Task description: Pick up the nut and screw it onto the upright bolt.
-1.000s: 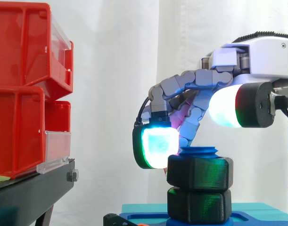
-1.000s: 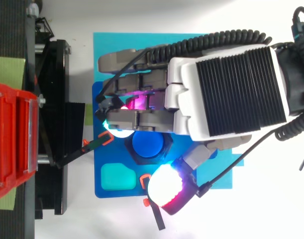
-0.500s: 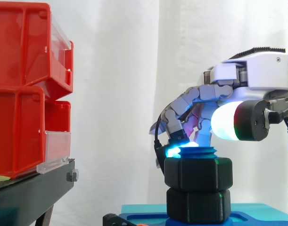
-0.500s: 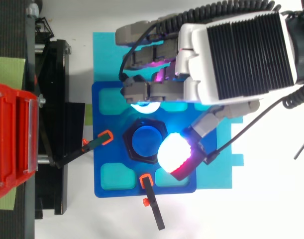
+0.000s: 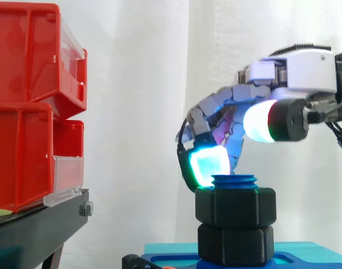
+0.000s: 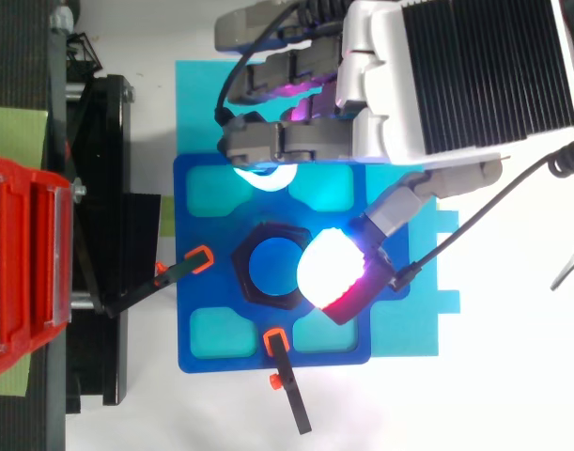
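The black hex nut (image 5: pixel 235 206) sits threaded on the blue upright bolt (image 5: pixel 234 180), above a second black hex collar (image 5: pixel 235 242). From above, the nut's rim (image 6: pixel 245 270) rings the bolt's blue top (image 6: pixel 271 267). My hand (image 5: pixel 296 70) hovers above and behind the nut, open, with bent fingers holding nothing. A cyan-glowing fingertip (image 5: pixel 207 165) hangs beside the bolt's top without gripping it. In the top view the fingers (image 6: pixel 268 150) lie past the nut over the plate's far pockets. The white and red thumb pad (image 6: pixel 332 274) floats over the nut's right rim.
The bolt stands on a blue fixture plate (image 6: pixel 200 282) with teal pockets, on a teal mat (image 6: pixel 197 94). Orange-tipped black clamps (image 6: pixel 285 371) sit at the plate's edges. Red bins (image 5: pixel 31 106) on a black stand (image 5: pixel 42 224) rise at the left.
The hand has risen slightly and shifted off the nut; the cyan fingertip that touched the bolt's top now hangs free. The nut stays on the bolt.
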{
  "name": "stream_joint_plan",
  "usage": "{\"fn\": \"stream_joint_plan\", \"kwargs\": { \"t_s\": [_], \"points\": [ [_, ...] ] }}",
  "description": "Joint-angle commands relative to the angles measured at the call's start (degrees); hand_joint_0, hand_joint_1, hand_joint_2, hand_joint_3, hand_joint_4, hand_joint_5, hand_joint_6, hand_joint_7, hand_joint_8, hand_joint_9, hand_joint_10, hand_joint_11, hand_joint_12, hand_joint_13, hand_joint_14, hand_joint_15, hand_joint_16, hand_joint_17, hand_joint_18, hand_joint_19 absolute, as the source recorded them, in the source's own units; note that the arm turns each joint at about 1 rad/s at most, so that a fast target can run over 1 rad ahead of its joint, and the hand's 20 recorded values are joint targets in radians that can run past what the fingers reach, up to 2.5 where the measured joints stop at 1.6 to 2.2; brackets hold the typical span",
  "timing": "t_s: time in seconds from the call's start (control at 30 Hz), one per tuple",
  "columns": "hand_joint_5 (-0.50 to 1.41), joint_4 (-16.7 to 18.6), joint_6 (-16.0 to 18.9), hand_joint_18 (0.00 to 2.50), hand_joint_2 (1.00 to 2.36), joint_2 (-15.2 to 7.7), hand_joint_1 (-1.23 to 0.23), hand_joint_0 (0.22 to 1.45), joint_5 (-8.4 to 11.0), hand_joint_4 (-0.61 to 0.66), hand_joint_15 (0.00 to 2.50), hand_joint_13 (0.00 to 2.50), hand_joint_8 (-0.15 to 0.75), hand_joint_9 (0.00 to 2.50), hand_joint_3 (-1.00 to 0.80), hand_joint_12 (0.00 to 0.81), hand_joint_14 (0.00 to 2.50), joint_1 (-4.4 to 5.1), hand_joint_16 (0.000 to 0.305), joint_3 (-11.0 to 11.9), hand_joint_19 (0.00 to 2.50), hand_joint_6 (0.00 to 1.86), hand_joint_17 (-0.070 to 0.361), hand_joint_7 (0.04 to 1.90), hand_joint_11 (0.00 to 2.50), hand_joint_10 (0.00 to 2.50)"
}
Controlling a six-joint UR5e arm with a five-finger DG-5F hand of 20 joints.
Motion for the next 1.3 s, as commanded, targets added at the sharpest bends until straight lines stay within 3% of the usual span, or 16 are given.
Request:
{"fn": "stream_joint_plan", "kwargs": {
  "t_s": [0.0, 0.2, 0.3, 0.4, 0.47, 0.6, 0.87, 1.27],
  "points": [
    [-0.02, -2.51, -0.08, 0.43, 1.00, -0.08, -0.22, 0.55, 0.20, 0.22, 0.00, 0.79, 0.255, 1.17, -0.50, 0.210, 0.00, 0.30, 0.016, 2.20, 0.00, 0.51, 0.036, 1.16, 0.03, 0.00],
    [-0.06, -1.54, 0.19, 0.39, 1.00, -0.08, -0.22, 0.55, 0.64, 0.27, 0.00, 0.72, 0.243, 1.08, -0.50, 0.222, 0.00, 0.91, 0.019, 2.73, 0.00, 0.50, 0.042, 0.94, 0.00, 0.00],
    [-0.08, -0.13, 1.07, 0.34, 1.00, -0.08, -0.21, 0.54, 1.34, 0.24, 0.00, 0.68, 0.239, 1.00, -0.50, 0.225, 0.00, 1.70, 0.021, 2.46, 0.00, 0.50, 0.047, 0.82, 0.00, 0.00],
    [-0.10, 2.15, 1.86, 0.30, 1.00, -0.08, -0.19, 0.53, 2.05, 0.23, 0.00, 0.63, 0.223, 0.89, -0.50, 0.233, 0.00, 2.67, 0.022, 1.06, 0.00, 0.50, 0.051, 0.72, 0.00, 0.00],
    [-0.10, 6.90, 3.44, 0.28, 1.00, -0.08, -0.19, 0.53, 2.75, 0.22, 0.00, 0.62, 0.220, 0.86, -0.50, 0.232, 0.00, 3.81, 0.023, -1.75, 0.00, 0.50, 0.052, 0.70, 0.00, 0.00],
    [-0.11, 8.48, 5.02, 0.24, 1.00, -0.08, -0.17, 0.53, 3.28, 0.21, 0.00, 0.57, 0.212, 0.81, -0.50, 0.236, 0.00, 4.52, 0.024, -3.07, 0.00, 0.50, 0.055, 0.67, 0.00, 0.00],
    [-0.11, 5.84, 5.02, 0.18, 1.00, -0.08, -0.15, 0.52, 3.19, 0.21, 0.00, 0.52, 0.209, 0.75, -0.50, 0.250, 0.00, 4.60, 0.025, -3.07, 0.00, 0.50, 0.057, 0.67, 0.00, 0.00],
    [-0.08, 1.98, 3.88, 0.14, 1.00, -0.08, -0.14, 0.53, 2.22, 0.25, 0.00, 0.50, 0.229, 0.74, -0.50, 0.266, 0.00, 3.81, 0.026, -3.16, 0.00, 0.50, 0.059, 0.91, 0.00, 0.00]
  ]
}}
